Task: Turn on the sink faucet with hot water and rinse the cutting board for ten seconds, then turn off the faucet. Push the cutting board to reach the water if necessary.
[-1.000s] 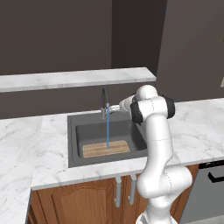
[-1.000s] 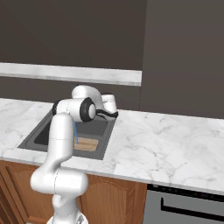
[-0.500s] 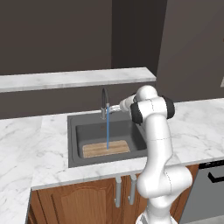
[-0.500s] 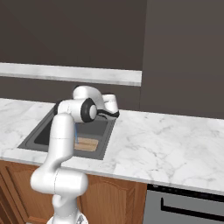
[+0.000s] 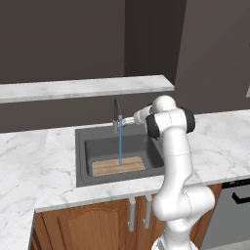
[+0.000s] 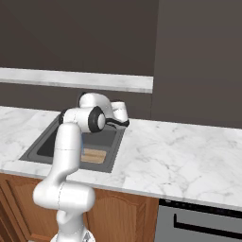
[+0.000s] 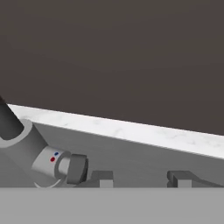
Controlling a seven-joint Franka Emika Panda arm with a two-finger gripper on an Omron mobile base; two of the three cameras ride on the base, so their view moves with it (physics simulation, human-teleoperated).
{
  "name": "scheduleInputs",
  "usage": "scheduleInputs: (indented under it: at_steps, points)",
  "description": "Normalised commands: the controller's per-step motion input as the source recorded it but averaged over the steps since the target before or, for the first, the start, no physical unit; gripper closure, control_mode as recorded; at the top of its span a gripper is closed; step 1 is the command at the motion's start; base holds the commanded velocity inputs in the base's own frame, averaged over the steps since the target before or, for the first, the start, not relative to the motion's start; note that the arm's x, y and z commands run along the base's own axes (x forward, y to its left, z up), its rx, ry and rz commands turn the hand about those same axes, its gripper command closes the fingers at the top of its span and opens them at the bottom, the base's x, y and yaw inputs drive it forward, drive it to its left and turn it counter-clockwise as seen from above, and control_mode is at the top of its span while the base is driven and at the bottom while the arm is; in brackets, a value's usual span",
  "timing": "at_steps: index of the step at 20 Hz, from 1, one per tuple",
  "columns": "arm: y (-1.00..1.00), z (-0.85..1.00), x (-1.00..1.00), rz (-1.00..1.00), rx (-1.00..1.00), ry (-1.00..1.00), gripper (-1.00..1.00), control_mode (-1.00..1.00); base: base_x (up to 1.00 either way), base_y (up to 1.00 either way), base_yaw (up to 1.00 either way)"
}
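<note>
A: Start with the left base view. Where is everything, taking the sink (image 5: 80, 146) as the landmark?

B: The sink faucet (image 5: 116, 115) stands at the sink's back rim, its spout arching forward over the basin. The water (image 5: 120, 146) falls from it in a thin blue line straight onto the cutting board (image 5: 118, 166), which lies flat on the basin floor toward the front wall. The gripper (image 5: 126, 120) is just right of the faucet, at the sink's back edge.

A: And the right base view?

B: The arm crosses in front of the sink (image 6: 33, 150). A piece of the cutting board (image 6: 93, 155) shows on the basin floor near the front right corner. The marble counter (image 6: 179, 156) spreads away from the sink's right rim.

A: The hand view?

B: The faucet's lever handle (image 7: 61, 166), with a red and a blue dot, sits beside the left fingertip (image 7: 101, 179). The gripper (image 7: 141, 180) has its jaws open, the two tips apart with nothing between them. I cannot tell whether the tip touches the handle.
</note>
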Motion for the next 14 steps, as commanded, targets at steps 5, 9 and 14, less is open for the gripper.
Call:
scheduleInputs:
  at_steps: [5, 9, 14]
  points:
    - [1.0, 0.0, 0.06, 0.0, 0.0, 0.0, -1.0, -1.0, 0.0, 0.0, 0.0]
    - [0.98, -0.01, 0.0, 0.0, 0.0, 0.0, -1.0, -1.0, 0.0, 0.0, 0.0]
    - [0.84, -0.06, 0.12, 0.0, 0.0, 0.0, -1.0, -1.0, 0.0, 0.0, 0.0]
